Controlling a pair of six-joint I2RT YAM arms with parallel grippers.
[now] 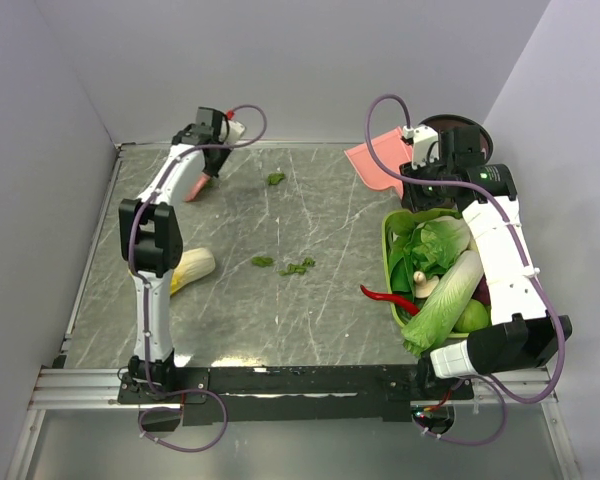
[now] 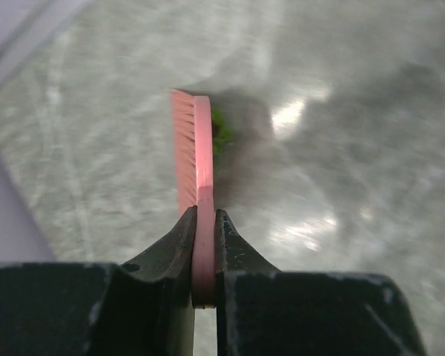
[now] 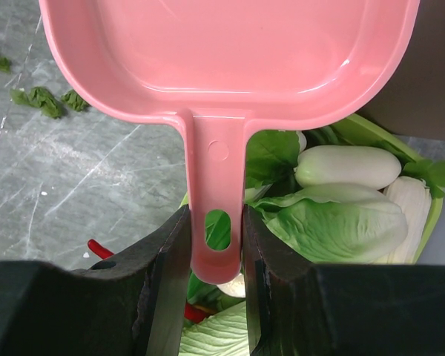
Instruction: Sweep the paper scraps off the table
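Far-left of desk: left arm stretched forward from its base, elbow raised mid-desk, wrist angled down. Left hand clamped narrow on the handle of a pink brush, bristles pointing away from the wrist; contact with the surface cannot be told.

Far-right: right arm reaching over the green basket of vegetables. Right hand closed on the handle of the pink dustpan.

Paper scraps: one just beside the brush, others mid-desk, all apart from the dustpan.
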